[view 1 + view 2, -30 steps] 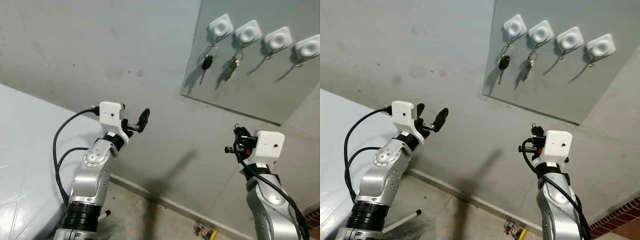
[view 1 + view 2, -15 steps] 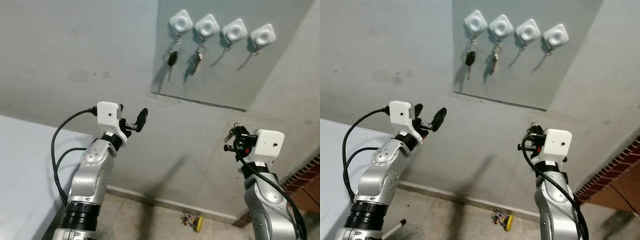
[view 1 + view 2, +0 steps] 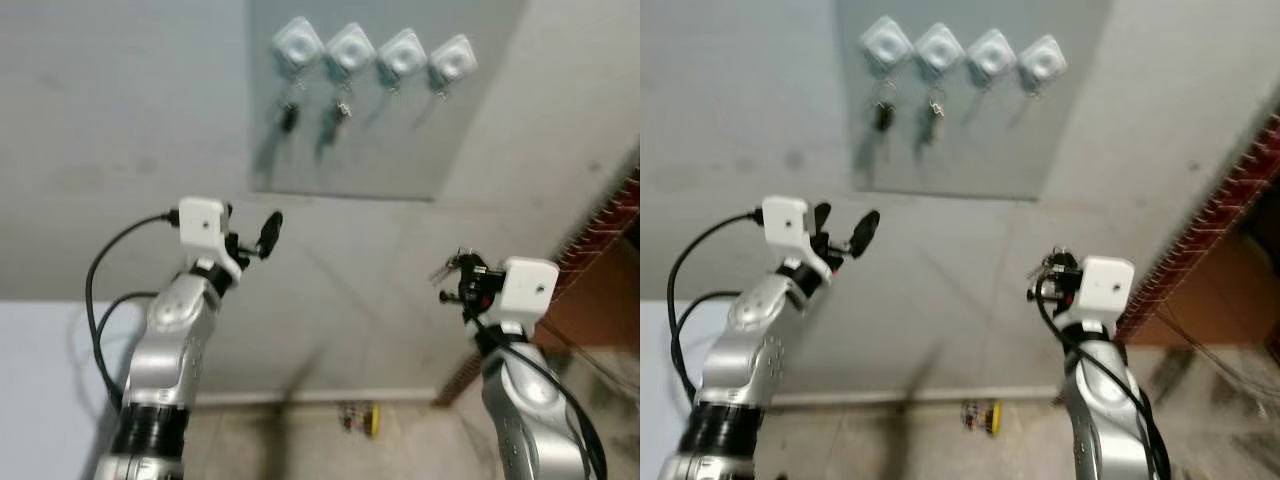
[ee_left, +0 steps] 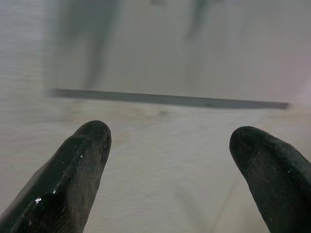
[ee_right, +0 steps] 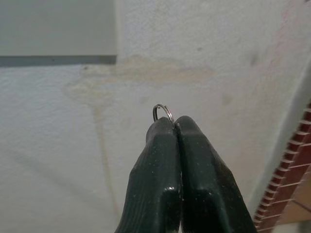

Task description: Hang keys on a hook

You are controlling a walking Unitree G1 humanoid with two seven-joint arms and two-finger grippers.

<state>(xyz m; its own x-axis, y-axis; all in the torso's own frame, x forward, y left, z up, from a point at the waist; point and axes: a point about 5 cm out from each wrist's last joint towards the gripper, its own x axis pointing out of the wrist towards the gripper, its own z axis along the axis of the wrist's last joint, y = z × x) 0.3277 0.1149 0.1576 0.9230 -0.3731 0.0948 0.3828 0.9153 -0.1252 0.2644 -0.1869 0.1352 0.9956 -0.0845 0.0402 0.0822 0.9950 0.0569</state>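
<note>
Facing a grey wall w/ a panel [image 3: 400, 150] carrying four white hooks [image 3: 350, 45]; two leftmost hold blurred keys [image 3: 288, 115], other two look bare. Right gripper [image 5: 176, 127], low and right of the panel, has jaws pinched tight on a key ring [image 5: 163, 111]; rest of that bunch is visible beside the jaws. Left gripper [image 4: 170, 141] raised at left, jaws wide apart, holding nothing. Small yellow object [image 3: 365, 418] on floor, too blurred to identify.

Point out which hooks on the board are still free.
The two rightmost hooks: nothing hangs from them, while the two left ones each carry keys.
</note>
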